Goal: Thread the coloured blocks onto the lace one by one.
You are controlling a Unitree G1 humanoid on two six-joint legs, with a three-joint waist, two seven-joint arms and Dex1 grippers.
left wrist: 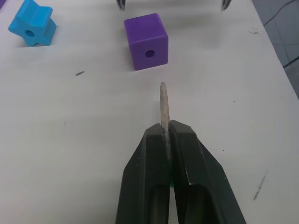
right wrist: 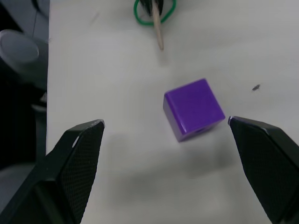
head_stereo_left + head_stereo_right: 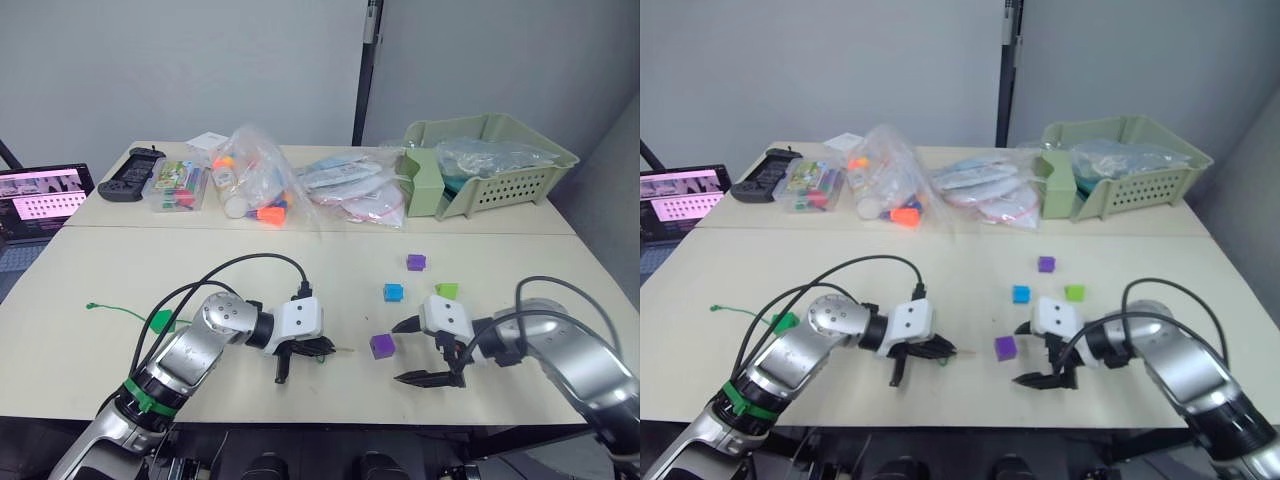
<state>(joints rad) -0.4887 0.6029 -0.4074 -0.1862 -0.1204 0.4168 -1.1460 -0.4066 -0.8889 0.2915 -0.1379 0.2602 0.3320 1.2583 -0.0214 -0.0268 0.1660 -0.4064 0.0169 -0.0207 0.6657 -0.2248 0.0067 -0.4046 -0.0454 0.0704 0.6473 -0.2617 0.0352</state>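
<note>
Four blocks loose on the bench (image 3: 120,250), the dark green one already threaded. Left hand (image 1: 166,140) is clenched on the lace (image 3: 125,312) just behind its stiff pale tip (image 1: 163,105); tip sticks out forward and points at the near purple cube (image 1: 146,41), close but not touching. The rest of the cord trails back across the bench toward the robot's left. Right hand (image 2: 166,126) is released, fingers spread wide on either side of that same cube, neither touching it.

Other blocks: blue star (image 3: 393,292), light green (image 3: 446,290) and second purple (image 3: 416,262) sit further back toward the basket (image 3: 520,180); dark green one (image 3: 160,322) lies by the left arm.

Judgement on the step: close the right hand on the cube's flat sides, leaving the bored faces free. One hole faces the tip in the left wrist view, so keep that orientation when lifting, with no roll. Then bring the tip in along the bore axis. The grip is close to the tip, so it should stay stiff. Risk: cube rotates as the fingers close, since it sits skewed between them.
</note>
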